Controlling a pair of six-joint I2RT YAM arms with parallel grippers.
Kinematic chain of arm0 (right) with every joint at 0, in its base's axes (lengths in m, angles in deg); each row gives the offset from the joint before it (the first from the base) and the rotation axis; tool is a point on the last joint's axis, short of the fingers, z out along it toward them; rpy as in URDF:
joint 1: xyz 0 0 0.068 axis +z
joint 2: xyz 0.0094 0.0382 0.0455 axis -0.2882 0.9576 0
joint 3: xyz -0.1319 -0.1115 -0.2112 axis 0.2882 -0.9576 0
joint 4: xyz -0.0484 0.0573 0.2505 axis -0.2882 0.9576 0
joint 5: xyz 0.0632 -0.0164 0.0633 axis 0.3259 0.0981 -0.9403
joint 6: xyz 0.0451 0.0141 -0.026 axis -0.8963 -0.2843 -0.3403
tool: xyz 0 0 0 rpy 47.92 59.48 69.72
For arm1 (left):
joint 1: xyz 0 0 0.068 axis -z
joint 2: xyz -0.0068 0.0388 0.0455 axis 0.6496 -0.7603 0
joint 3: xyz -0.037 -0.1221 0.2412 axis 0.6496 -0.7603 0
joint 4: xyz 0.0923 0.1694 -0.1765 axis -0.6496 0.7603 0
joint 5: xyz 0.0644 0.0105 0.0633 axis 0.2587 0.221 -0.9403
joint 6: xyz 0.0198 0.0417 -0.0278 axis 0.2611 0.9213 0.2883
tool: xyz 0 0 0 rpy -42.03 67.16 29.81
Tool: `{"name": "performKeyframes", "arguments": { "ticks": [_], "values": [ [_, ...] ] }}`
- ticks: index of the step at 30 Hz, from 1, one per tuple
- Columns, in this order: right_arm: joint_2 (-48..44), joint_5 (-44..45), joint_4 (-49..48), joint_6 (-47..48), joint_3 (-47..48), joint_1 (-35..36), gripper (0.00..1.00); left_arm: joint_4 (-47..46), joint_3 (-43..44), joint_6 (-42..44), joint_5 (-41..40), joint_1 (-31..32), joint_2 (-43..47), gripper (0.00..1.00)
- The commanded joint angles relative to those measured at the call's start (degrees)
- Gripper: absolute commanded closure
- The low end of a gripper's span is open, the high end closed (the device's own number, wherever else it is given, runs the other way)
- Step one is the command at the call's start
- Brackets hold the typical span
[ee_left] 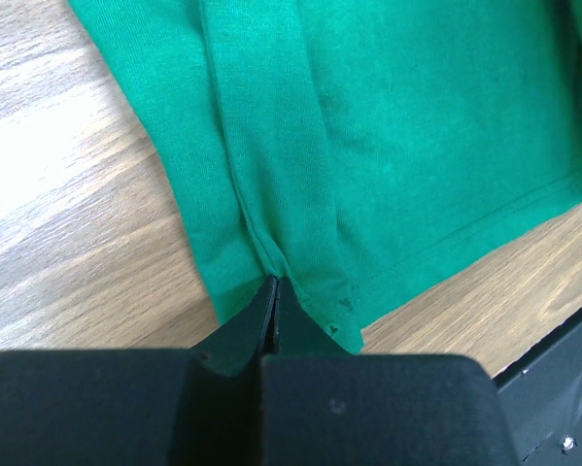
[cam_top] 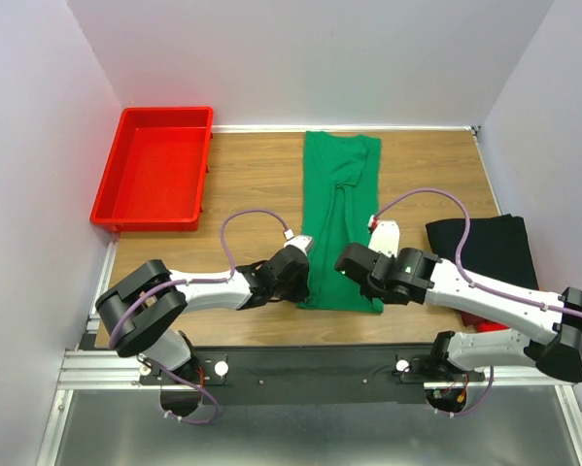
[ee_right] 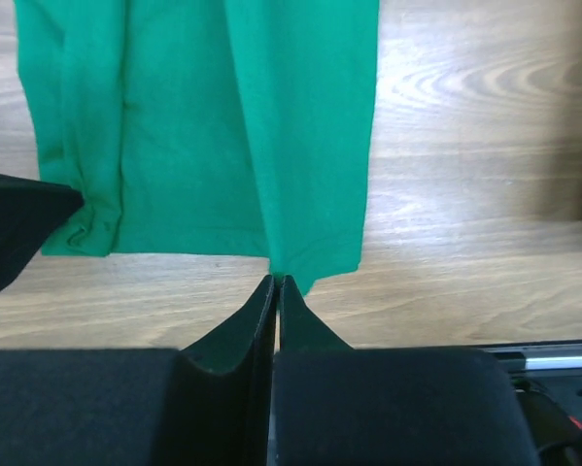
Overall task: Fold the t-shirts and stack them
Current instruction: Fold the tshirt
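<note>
Here's the tally: 1 green t-shirt (cam_top: 341,194), 1 black t-shirt (cam_top: 495,248), 1 sliver of red cloth (cam_top: 473,319), 1 red tray (cam_top: 154,175), 1 table (cam_top: 252,175), and 2 grippers: left gripper (ee_left: 274,291), right gripper (ee_right: 275,286).

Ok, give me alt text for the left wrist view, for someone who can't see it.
The left claw is shut on the near hem of the green t-shirt, pinching it where a lengthwise fold meets the edge. The shirt lies partly on the wooden table, its right side lifted, stretching away from the camera.
</note>
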Motion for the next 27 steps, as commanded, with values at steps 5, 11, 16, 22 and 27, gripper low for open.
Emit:
{"name": "performKeyframes", "arguments": {
  "ticks": [5, 11, 16, 22, 27],
  "values": [
    [7.85, 2.45, 1.92, 4.22, 3.89, 0.36, 0.91, 2.98, 0.69, 1.62, -0.16, -0.25, 0.04, 1.00],
    [10.77, -2.29, -6.78, 4.94, 0.47, 0.45, 0.92, 3.16, 0.60, 1.62, -0.16, -0.25, 0.12, 1.00],
    [7.27, -0.11, -7.84, 1.51, -1.55, 0.36, 0.80, 3.51, 0.60, 1.71, -0.24, -0.25, 0.39, 1.00],
    [4.53, 1.31, -10.56, -3.15, -7.35, 0.28, 0.61, 3.59, 0.86, 1.71, -0.16, -0.25, 0.21, 1.00],
    [3.03, -2.99, -17.68, -2.54, -12.63, -2.27, 0.51, 3.51, 0.77, 1.80, -0.16, -0.25, 0.30, 1.00]
  ]
}}
